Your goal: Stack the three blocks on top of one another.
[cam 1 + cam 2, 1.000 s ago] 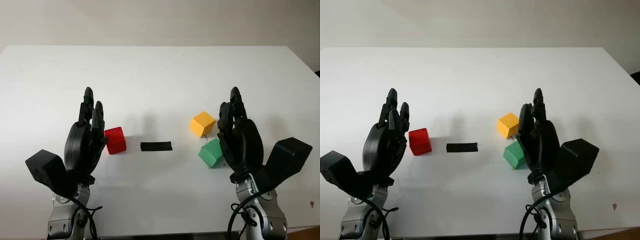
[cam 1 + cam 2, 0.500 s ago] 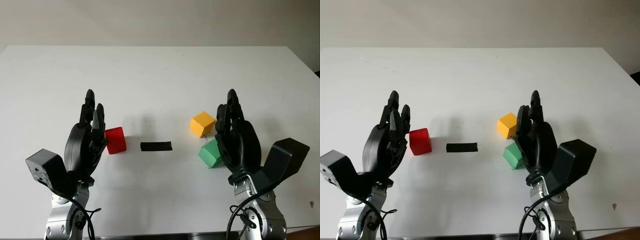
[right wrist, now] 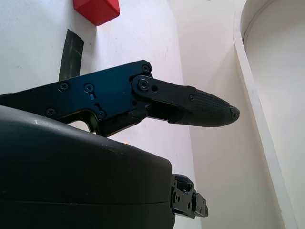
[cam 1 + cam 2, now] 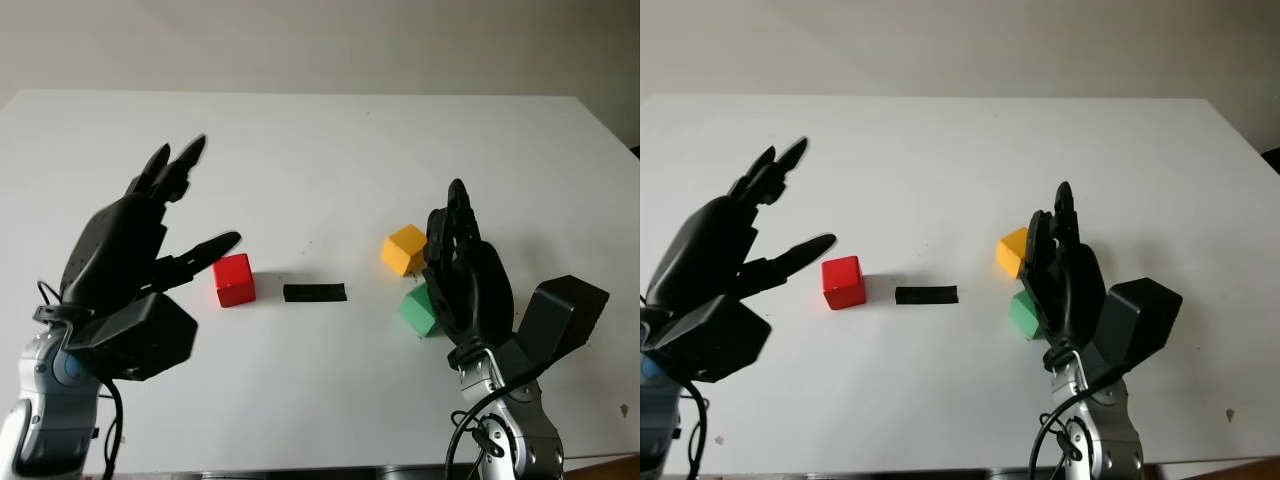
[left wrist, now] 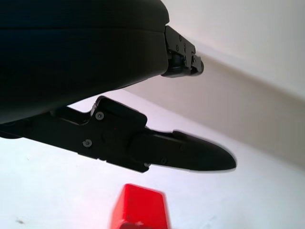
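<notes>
Nearest you, the left hand sits at the lower left of the head view, open and raised off the white table. The right hand at lower right is open too. Just right of the left hand lies the red block, then a black tape strip at centre. The green block is partly hidden behind the right hand's left side, with the yellow block just above it.
</notes>
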Robot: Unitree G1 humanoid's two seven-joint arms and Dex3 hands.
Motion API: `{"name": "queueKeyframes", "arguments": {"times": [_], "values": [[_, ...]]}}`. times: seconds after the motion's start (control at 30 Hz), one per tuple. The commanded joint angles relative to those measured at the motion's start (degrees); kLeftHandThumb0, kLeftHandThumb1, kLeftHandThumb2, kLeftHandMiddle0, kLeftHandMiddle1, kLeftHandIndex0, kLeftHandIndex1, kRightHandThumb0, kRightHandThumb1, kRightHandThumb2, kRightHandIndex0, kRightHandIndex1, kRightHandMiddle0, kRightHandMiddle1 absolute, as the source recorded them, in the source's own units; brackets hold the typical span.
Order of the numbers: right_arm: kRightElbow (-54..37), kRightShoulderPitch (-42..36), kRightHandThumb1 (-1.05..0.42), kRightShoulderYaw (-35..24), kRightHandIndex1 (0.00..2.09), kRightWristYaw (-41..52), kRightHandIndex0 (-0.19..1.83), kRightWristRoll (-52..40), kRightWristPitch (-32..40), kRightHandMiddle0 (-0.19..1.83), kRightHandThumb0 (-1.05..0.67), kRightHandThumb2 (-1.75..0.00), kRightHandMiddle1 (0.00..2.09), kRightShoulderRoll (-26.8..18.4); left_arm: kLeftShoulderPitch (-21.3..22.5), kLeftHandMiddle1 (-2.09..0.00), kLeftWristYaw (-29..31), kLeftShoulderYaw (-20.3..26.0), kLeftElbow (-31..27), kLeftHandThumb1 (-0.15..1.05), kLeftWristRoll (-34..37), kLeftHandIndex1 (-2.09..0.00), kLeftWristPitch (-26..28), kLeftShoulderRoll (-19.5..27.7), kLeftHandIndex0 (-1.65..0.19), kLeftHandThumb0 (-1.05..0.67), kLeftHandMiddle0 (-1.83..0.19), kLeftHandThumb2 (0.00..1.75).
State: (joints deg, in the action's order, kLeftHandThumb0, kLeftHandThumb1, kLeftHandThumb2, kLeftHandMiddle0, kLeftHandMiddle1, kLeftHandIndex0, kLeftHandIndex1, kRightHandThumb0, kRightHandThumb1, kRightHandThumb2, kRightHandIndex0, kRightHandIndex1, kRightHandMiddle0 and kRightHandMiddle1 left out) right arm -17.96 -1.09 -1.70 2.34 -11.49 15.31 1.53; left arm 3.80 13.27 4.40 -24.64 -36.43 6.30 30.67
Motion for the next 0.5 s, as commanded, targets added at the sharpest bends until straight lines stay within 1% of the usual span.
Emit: {"name": "queueKeyframes", "arguments": {"times": [0.0, 0.2, 0.37, 0.47], "values": [[-0.3, -0.4, -1.05, 0.0, 0.00, 0.2, -0.19, -0.1, -1.1, -0.19, -0.70, -0.64, 0.00, 0.1, 0.8, -0.05, 1.8, -1.4, -1.1, 1.02, -2.7, -0.07, 0.5, 2.0, -0.24, -0.82, 0.00, 0.06], [-0.8, -0.7, -1.05, 0.4, 0.00, 0.0, -0.19, 0.1, -0.8, -0.19, -0.69, -0.64, 0.00, 0.3, 1.7, -0.05, 7.6, -4.0, -0.8, 1.01, -7.8, -0.07, 0.8, 5.5, -0.27, -0.86, 0.00, 0.05], [-0.1, -0.6, -1.05, 0.6, 0.00, -0.2, -0.19, 0.3, -1.7, -0.19, -0.68, -0.65, 0.00, 0.5, 2.4, -0.05, 9.6, -6.5, 0.1, 1.03, -13.5, -0.06, 1.0, 6.6, -0.27, -0.92, 0.00, 0.06], [-0.5, -0.8, -1.05, 0.7, 0.00, -0.5, -0.19, 0.2, -1.3, -0.19, -0.68, -0.65, 0.00, 0.6, 2.7, -0.05, 9.4, -8.0, 1.0, 1.05, -17.3, -0.07, 0.8, 6.9, -0.28, -0.93, 0.01, 0.08]]}}
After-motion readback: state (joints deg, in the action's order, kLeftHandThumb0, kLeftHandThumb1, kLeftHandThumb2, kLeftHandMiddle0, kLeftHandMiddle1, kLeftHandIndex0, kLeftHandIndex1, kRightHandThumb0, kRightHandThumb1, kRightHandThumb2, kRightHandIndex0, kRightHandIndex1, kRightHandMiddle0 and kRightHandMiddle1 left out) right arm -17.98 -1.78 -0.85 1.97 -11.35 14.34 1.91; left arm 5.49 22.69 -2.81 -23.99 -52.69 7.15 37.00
